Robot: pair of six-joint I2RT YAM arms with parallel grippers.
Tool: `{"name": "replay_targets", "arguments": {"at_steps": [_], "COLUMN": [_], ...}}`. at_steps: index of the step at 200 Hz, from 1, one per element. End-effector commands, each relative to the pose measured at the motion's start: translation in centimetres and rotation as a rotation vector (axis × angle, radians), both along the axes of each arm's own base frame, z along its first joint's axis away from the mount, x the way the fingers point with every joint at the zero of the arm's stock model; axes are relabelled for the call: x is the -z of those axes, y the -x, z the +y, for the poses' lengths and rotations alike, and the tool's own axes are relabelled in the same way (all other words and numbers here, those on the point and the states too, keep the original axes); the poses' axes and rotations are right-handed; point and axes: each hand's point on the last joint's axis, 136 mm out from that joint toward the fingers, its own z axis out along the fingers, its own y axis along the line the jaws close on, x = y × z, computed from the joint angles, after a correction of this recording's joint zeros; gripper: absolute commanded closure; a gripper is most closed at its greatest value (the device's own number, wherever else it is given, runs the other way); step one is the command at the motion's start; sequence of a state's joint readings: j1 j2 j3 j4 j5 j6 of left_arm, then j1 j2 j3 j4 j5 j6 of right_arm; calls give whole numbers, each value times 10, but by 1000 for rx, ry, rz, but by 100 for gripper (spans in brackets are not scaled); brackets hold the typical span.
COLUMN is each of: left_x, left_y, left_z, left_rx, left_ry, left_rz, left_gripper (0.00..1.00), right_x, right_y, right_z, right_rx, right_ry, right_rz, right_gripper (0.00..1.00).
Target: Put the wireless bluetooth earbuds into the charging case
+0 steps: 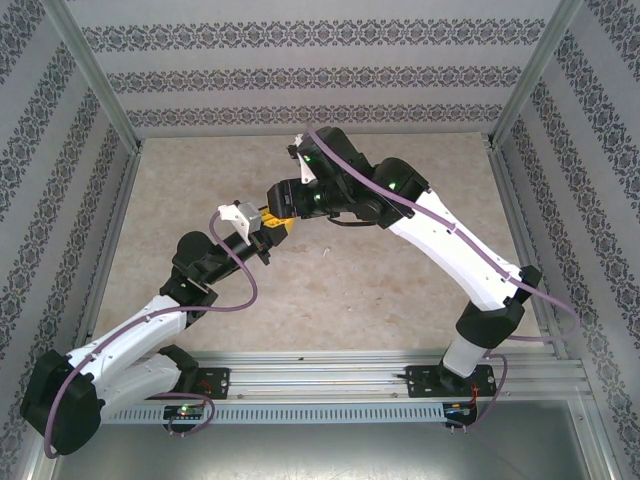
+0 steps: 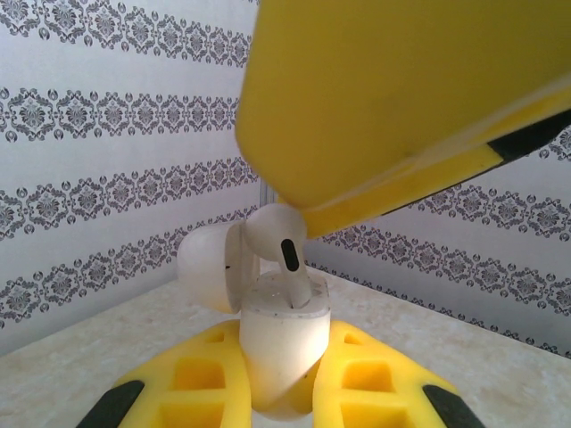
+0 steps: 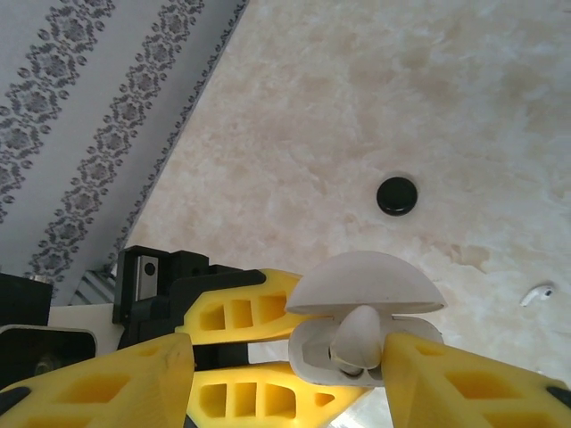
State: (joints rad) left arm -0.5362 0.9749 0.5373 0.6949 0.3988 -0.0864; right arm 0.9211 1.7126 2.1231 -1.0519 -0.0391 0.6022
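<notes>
Up above the desk [image 3: 357, 107], the left tool [image 2: 284, 343] is clenched on the white charging case [image 2: 272, 379], one yellow finger on each side of its rounded body. The case's lid [image 2: 207, 267] is swung open and leans to one side. A white earbud [image 2: 284, 245] stands with its stem down in the case's mouth and its bulbous head above the rim. The right tool [image 3: 287, 348] hangs over it with its jaws released and spread well apart. In the left wrist view one of its fingers lies against the earbud's head. Down on the desk a second white earbud [image 3: 538, 293] lies loose, and a small black disc [image 3: 397, 194] sits well apart from it.
</notes>
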Motion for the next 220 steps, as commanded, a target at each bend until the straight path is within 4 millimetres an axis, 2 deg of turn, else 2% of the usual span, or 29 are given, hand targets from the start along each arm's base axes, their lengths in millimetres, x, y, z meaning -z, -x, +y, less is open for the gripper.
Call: {"name": "replay_targets", "arguments": {"at_steps": [1,62,120,154,183,220], "left_x": [-11,-13,-10,-8,-6,-4], "left_y": [8,9,9,9,6,2], "left_z": [-3,-3,-1,1,3,4], "left_rx": [30,28,19,6,-15,-36], "left_ry": [22,20,12,8,-5,-40], "left_rz": [-23,-28,-27,-24,-17,2], "left_gripper": [100,100,100,100,100,100], "right_x": [9,20,-2,-12,-15,-6], "right_y": [0,1,4,4,4,8], "right_z": [-6,-11,-10,-20,-30,-28], "right_rx": [3,13,20,57,100,105], "right_ry": [93,147,53,0,-26,-39], "right_rz": [-14,10,-15,-15,-16,22], "right_gripper": [41,41,39,39,44,53]}}
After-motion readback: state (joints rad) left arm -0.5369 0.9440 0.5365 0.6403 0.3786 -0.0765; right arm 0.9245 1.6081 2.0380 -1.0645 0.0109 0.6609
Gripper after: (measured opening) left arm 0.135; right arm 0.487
